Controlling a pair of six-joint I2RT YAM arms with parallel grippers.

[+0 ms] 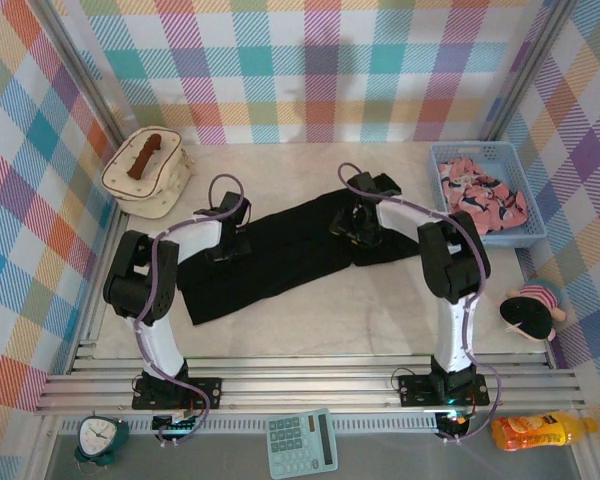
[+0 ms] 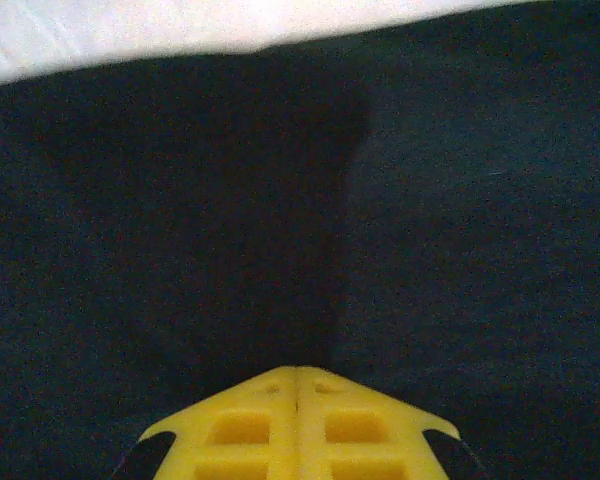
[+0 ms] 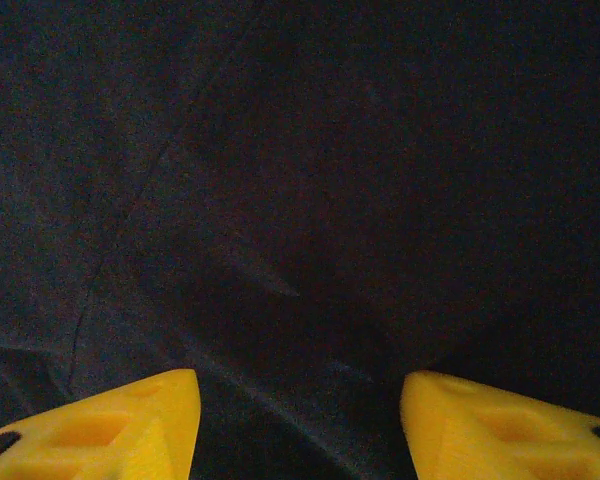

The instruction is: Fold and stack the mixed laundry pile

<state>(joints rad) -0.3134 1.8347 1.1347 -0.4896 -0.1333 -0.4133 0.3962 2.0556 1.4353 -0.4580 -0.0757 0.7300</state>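
1. Black shirt [image 1: 280,255] lies spread across the middle of the table [image 1: 310,320], under both grippers.
2. Pink printed garment [image 1: 480,195] fills the blue mesh basket [image 1: 535,238], far right.
3. Left gripper [image 2: 298,385] is clenched, its fingers together; right gripper [image 3: 298,378] is released.

left arm [image 1: 160,342], lower left: white links, black joints, lilac cable looped alongside | right arm [image 1: 452,330], lower right: same white-and-black build, lilac cable | left gripper [image 2: 298,372]: yellow plastic fingers, square recesses | right gripper [image 3: 300,385]: yellow, pointed tips
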